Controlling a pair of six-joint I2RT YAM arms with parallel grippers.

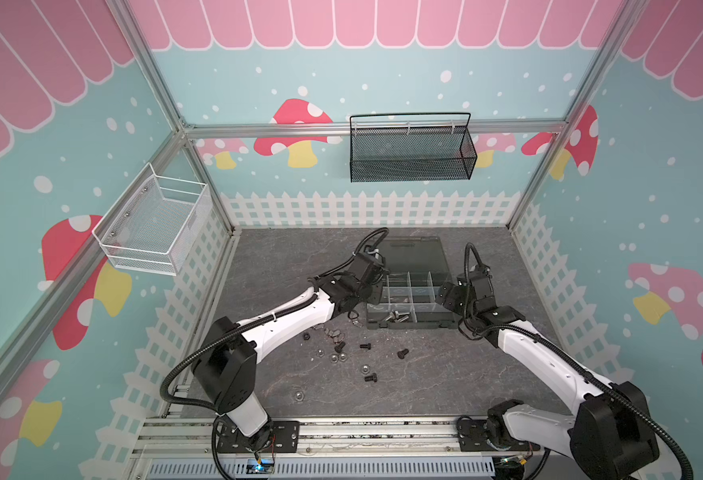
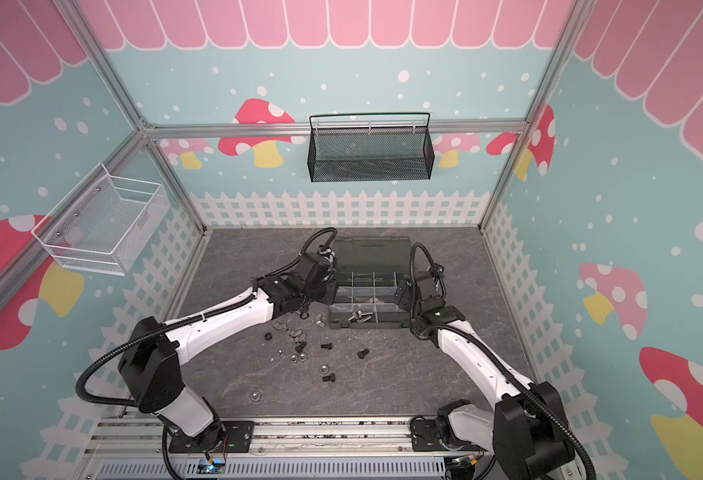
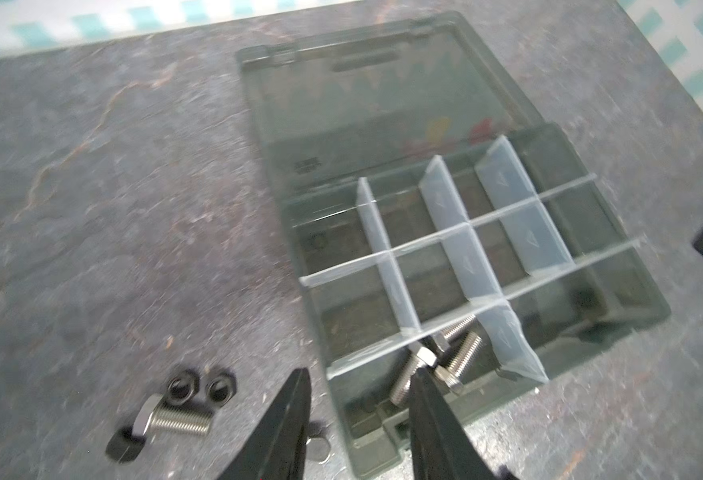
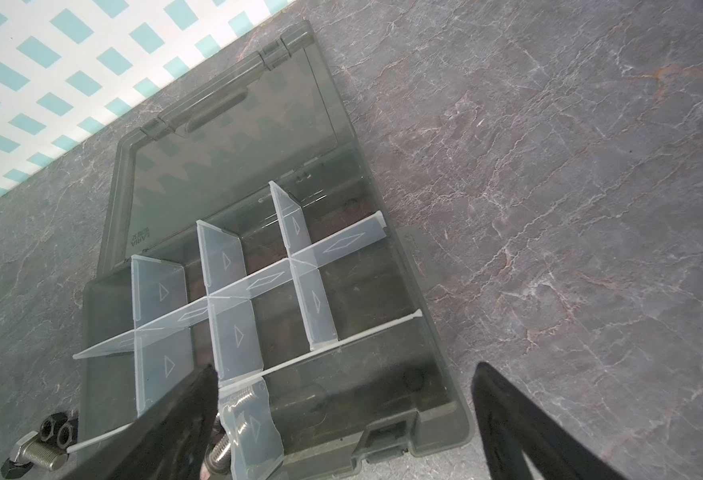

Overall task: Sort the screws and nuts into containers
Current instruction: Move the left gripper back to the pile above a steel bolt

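Shiny silver hex-head screws sit in a grey plastic compartment beside my part-open, empty left tool; right tool gapes empty.

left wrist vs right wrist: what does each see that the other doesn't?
Only left wrist: the left gripper, jaws parted and holding nothing, with one finger over the table and one over the organizer box.
Only right wrist: the right gripper, jaws wide apart and holding nothing, straddling the box's side wall.
Both: the box is open with its lid laid back. Both show the clear dividers and silver screws in one compartment. Two black nuts and a loose silver screw lie on the table beside it.
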